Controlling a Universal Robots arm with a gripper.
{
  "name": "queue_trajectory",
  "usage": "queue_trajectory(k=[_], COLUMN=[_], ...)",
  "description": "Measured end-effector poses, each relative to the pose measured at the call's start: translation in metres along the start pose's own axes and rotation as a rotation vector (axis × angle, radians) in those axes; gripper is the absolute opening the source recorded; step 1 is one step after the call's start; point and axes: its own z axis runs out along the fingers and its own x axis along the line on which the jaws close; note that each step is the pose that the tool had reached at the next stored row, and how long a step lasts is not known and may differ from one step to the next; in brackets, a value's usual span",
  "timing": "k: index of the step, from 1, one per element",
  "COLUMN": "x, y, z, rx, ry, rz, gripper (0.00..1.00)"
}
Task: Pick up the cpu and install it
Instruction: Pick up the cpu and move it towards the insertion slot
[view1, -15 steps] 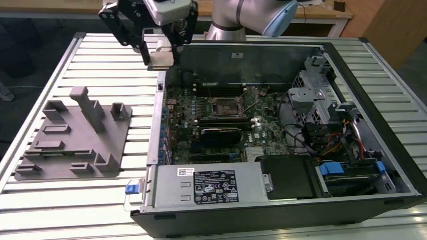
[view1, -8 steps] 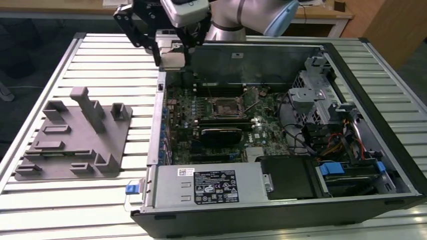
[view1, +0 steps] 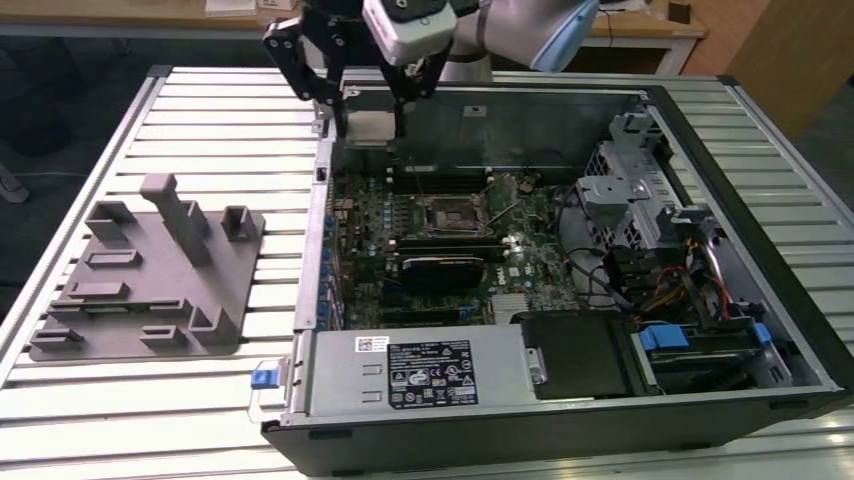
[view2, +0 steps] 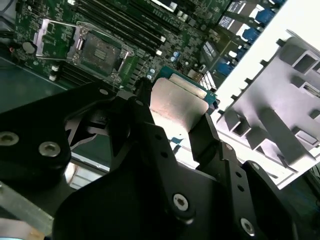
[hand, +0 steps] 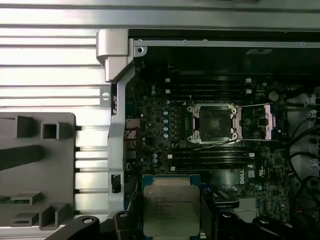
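- Silver-grey lid up, the cpu (hand: 171, 209) is pinched by its edges in the hand (hand: 171, 225), clear of the board.
- It hangs over the open computer case (view1: 747, 150), near the corner at the exterior view's left, apart from the socket (hand: 212, 122).
- The socket's latch frame is flipped open.
- A grey fixture (view1: 147, 280) sits on the slatted table (view1: 200, 100), beside the case.
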Motion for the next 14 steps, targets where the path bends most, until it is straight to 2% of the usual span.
queue_trajectory(k=[7,14], x=[-0.0177,-0.0296], y=[0.0024,0.0071], z=[0.0102,0.0217], rx=[0.0014,0.002], ry=[0.0088,0.0131], rz=[0.0,0.0], gripper=[0.54,0.54])
